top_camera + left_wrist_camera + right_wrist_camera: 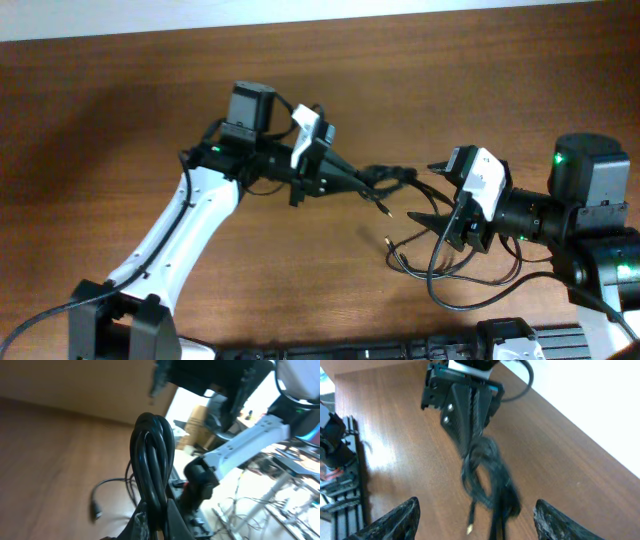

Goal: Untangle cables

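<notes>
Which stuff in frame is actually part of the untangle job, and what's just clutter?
In the job:
- cables, bunched loops clamped in the shut left end effector
- right end effector, open, facing the bundle

Just there:
- wooden table
- cardboard box, in the background
- black rack, at the table edge

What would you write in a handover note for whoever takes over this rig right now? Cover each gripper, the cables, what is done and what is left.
Left gripper: shut on the cable bundle, which it holds raised over the table.
Right gripper: open, fingers either side of the hanging bundle, gripping nothing.
Loose loops lie on the table under the right arm.
Done: bundle picked up.
Left: the cables are not yet untangled. Probably close the right gripper on the bundle and open the left to hand it over.
</notes>
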Robot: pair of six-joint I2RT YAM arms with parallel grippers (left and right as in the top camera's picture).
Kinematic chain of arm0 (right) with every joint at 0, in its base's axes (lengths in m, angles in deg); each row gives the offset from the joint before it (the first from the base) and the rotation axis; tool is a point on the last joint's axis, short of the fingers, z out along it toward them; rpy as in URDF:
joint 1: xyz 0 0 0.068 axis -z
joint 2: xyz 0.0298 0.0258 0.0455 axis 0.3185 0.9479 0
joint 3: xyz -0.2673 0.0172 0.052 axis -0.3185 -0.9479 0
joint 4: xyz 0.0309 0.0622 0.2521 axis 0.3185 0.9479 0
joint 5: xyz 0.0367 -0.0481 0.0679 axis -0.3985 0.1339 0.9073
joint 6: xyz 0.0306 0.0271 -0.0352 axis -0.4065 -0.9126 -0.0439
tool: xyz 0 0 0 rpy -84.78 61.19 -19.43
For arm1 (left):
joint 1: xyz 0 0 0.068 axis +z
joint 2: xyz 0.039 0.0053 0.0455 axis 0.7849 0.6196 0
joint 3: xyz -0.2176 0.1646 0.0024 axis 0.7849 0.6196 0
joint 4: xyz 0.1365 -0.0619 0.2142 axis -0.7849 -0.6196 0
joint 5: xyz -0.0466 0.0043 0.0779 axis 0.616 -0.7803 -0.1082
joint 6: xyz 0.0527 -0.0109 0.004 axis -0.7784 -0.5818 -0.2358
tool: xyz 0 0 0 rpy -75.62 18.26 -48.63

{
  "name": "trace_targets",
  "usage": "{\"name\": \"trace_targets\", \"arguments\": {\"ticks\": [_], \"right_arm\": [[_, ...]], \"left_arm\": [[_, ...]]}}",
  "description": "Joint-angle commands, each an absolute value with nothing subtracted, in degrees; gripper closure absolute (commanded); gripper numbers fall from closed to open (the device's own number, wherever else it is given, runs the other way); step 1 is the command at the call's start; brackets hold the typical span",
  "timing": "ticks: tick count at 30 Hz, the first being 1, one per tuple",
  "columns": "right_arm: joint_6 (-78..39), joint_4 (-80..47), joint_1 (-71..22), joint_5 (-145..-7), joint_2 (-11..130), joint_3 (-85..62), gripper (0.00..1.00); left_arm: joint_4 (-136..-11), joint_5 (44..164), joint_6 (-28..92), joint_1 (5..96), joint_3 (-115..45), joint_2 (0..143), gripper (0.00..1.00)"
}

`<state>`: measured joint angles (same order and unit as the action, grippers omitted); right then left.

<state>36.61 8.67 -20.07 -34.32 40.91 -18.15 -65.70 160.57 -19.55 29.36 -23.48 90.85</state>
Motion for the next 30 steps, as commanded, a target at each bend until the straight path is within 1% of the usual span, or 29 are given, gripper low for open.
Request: {"name": "trace_targets", "arguments": {"ticks": [1,8,12,16,18,19,20,22,23,25,26,27,28,29,30], "right_arm": [[39.54,7.73,-20.44,-33.56,40.69,-18.02,0.28],[39.56,5.68,-20.44,-33.6,40.72,-18.04,0.28],[39.56,5.89,-20.46,-33.27,40.76,-18.04,0.28],[42.08,8.04,-20.49,-33.21,40.74,-18.04,0.27],[43.71,9.83,-20.49,-33.18,40.74,-18.04,0.31],[44.02,10.31,-20.49,-33.21,40.74,-18.04,0.35],[44.04,10.66,-20.49,-33.21,40.74,-18.04,0.47],[44.04,10.68,-20.49,-33.21,40.76,-18.04,0.88],[44.02,10.68,-20.49,-33.21,40.74,-18.04,0.96],[44.0,10.62,-20.49,-33.18,40.74,-18.04,0.96],[43.98,10.62,-20.49,-33.21,40.74,-18.04,0.96],[43.98,10.59,-20.44,-33.21,40.74,-18.04,0.96],[43.95,10.59,-20.44,-33.23,40.74,-18.04,0.96],[43.54,10.51,-20.44,-33.25,40.74,-18.04,0.96],[43.54,10.4,-20.44,-33.23,40.74,-18.04,0.96]], "left_arm": [[-64.93,163.87,-20.65,26.92,-24.97,89.32,1.0],[-63.53,164.0,-20.62,25.74,-24.97,88.99,1.0],[-61.59,164.0,-20.62,23.57,-24.97,88.8,1.0],[-56.3,164.0,-20.49,21.23,-24.97,88.8,1.0],[-53.0,163.98,-18.81,21.1,-24.97,88.8,1.0],[-51.4,163.98,-17.39,21.12,-24.97,88.8,1.0],[-49.5,163.96,-15.81,21.12,-24.97,88.8,1.0],[-46.48,163.96,-13.56,21.12,-24.97,88.8,1.0],[-45.22,163.89,-12.58,21.12,-24.97,88.8,1.0],[-42.49,160.96,-9.21,21.12,-24.97,88.8,1.0],[-42.42,158.58,-7.68,21.12,-24.97,88.8,0.92],[-42.46,155.15,-5.28,21.12,-24.97,88.8,0.8],[-42.46,152.87,-3.36,21.12,-24.97,88.8,0.61],[-42.49,150.21,-0.78,21.19,-24.97,88.8,0.53],[-42.44,147.96,2.22,21.41,-24.97,88.8,0.52]]}}
